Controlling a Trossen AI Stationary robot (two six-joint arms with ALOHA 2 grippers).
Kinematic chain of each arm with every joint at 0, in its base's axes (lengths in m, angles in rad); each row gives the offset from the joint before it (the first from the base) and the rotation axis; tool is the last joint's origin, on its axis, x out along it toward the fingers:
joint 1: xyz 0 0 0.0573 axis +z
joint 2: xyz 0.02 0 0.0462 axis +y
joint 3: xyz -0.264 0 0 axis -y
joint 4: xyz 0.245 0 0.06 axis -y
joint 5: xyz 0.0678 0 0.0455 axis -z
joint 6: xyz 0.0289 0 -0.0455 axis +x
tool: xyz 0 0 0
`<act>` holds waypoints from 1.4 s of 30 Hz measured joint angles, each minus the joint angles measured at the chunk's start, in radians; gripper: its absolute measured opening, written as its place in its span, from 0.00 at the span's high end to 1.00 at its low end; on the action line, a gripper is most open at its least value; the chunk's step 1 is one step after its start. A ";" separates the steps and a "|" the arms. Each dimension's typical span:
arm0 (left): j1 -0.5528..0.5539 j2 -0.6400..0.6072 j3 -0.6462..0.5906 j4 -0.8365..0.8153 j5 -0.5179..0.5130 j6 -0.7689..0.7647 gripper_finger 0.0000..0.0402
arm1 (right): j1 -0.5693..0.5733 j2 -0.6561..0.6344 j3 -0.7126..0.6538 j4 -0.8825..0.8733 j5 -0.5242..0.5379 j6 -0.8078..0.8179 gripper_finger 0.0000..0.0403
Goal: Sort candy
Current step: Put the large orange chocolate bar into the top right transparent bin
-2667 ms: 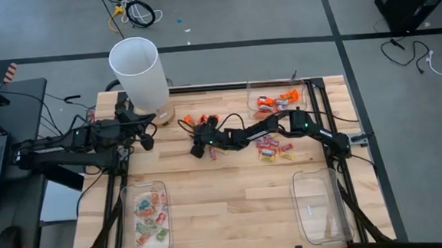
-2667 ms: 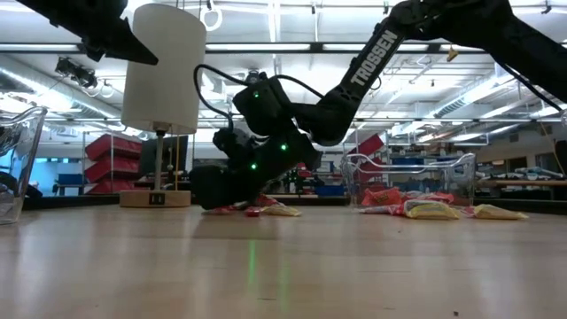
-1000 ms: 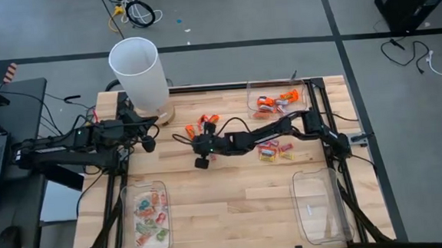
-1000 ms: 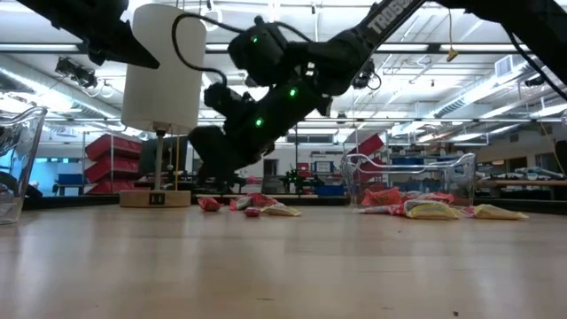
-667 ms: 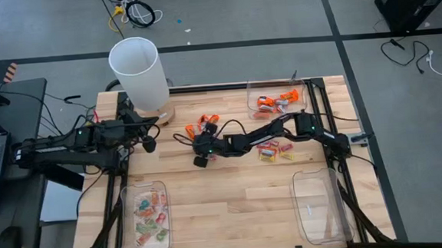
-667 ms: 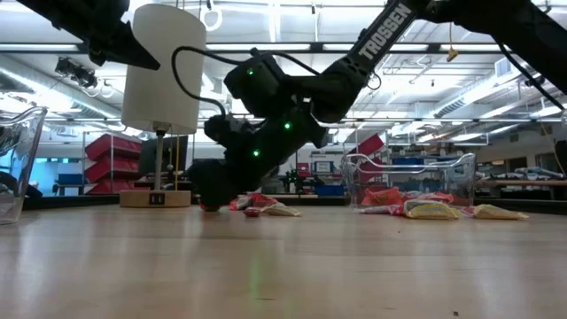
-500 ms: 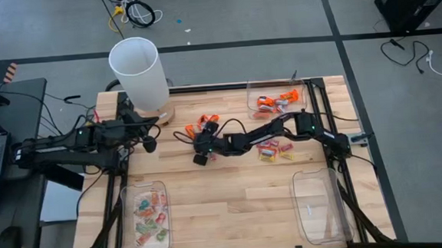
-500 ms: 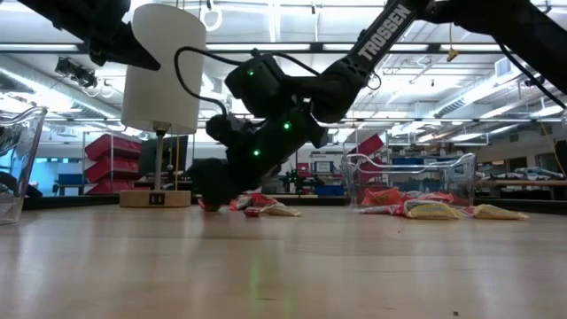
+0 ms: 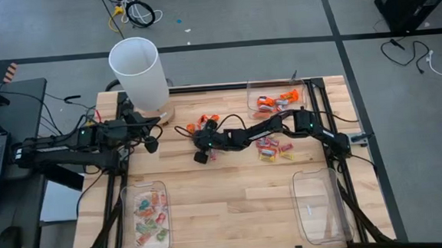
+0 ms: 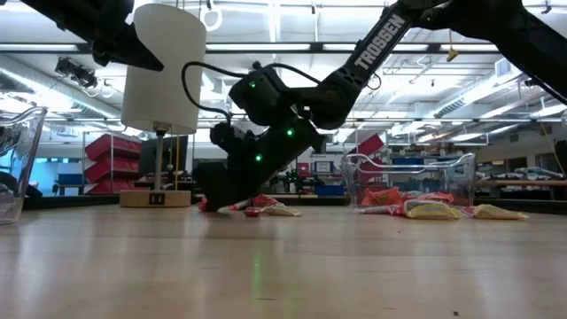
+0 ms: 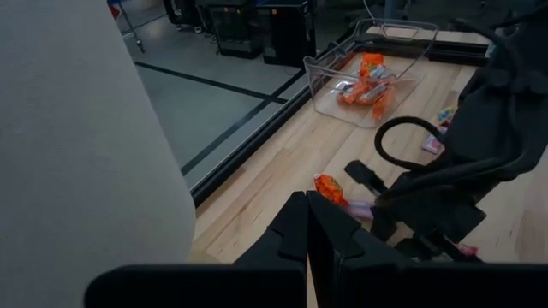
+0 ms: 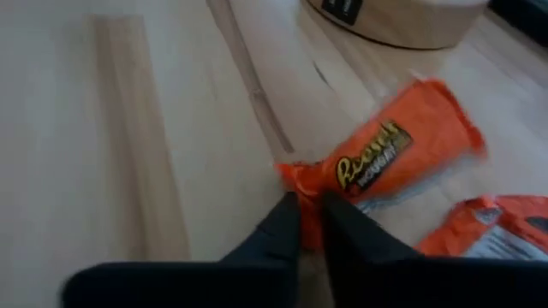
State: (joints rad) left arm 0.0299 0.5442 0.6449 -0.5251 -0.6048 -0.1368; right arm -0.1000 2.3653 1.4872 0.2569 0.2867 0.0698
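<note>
Several orange candies (image 9: 204, 123) lie loose on the table by the lamp base. One orange candy (image 12: 390, 158) lies flat in front of my right gripper (image 12: 306, 224), which is down at the table (image 10: 211, 200) and shut on its near end. More candy (image 9: 272, 148) lies in a cluster at centre right. My left gripper (image 11: 306, 218) hangs shut and empty above the table's left side, beside the white lamp (image 9: 137, 71). My right gripper pinches the orange candy's near end (image 12: 298, 178) between its two fingers. The fingers come slanting down from the table's right side and lie along the candy. The rest of the candy lies flat on the wood, stretching away from the fingertips.
A clear tray (image 9: 277, 97) at the far right holds orange candy. Another tray (image 9: 146, 217) at the near left holds mixed candy, and a third (image 9: 318, 206) stands at the near right. The lamp's wooden base (image 12: 394, 21) is close beyond the held candy.
My right gripper has stayed low among the orange candies near the lamp base, edging slightly toward the near edge. The left arm has kept still.
</note>
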 joint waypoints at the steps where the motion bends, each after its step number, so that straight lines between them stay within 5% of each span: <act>1: 0.000 0.000 0.000 0.001 0.000 0.000 1.00 | -0.001 0.004 0.001 0.007 -0.003 0.000 0.96; 17: 0.000 0.000 0.000 0.004 0.011 -0.015 1.00 | 0.039 -0.079 -0.002 -0.042 0.041 -0.091 1.00; 34: 0.000 0.000 0.000 0.002 0.013 -0.024 1.00 | 0.032 -0.331 -0.002 -0.383 -0.011 -0.073 1.00; 42: 0.000 0.000 0.000 0.002 0.013 -0.024 1.00 | 0.011 -0.319 -0.001 -0.422 -0.312 -0.210 1.00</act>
State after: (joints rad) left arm 0.0299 0.5438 0.6449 -0.5229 -0.5916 -0.1612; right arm -0.0888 2.0464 1.4860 -0.1647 -0.0252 -0.1398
